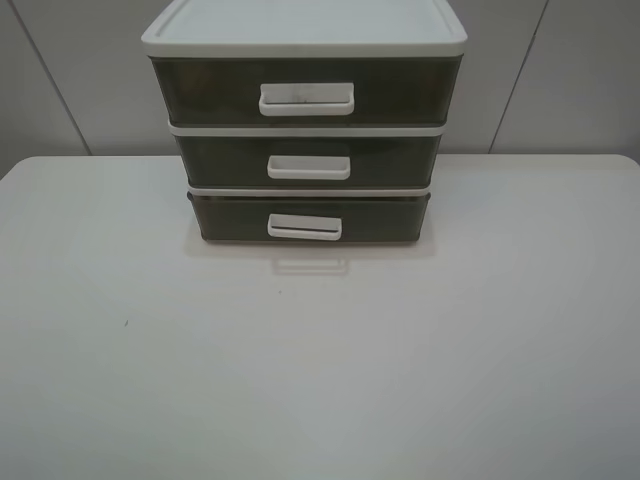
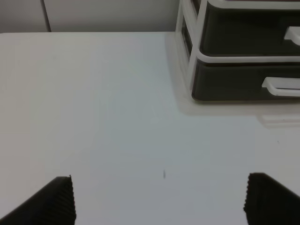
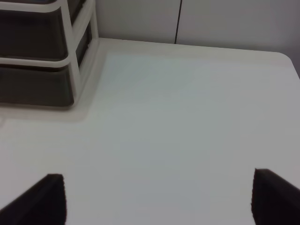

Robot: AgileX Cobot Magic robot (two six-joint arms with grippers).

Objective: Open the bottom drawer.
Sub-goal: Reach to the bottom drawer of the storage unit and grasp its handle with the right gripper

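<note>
Three stacked drawers (image 1: 304, 130) on white table (image 1: 320, 380), bottom drawer (image 1: 308, 214) shut at the base, well apart from both grippers, left gripper (image 2: 159, 187) and right gripper (image 3: 158, 187) spread wide, gripping nothing

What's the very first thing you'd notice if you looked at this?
A dark stack of three drawers with white handles, standing at the back middle of the white table. The bottom drawer looks shut. The left gripper and right gripper hover open over the table.
</note>
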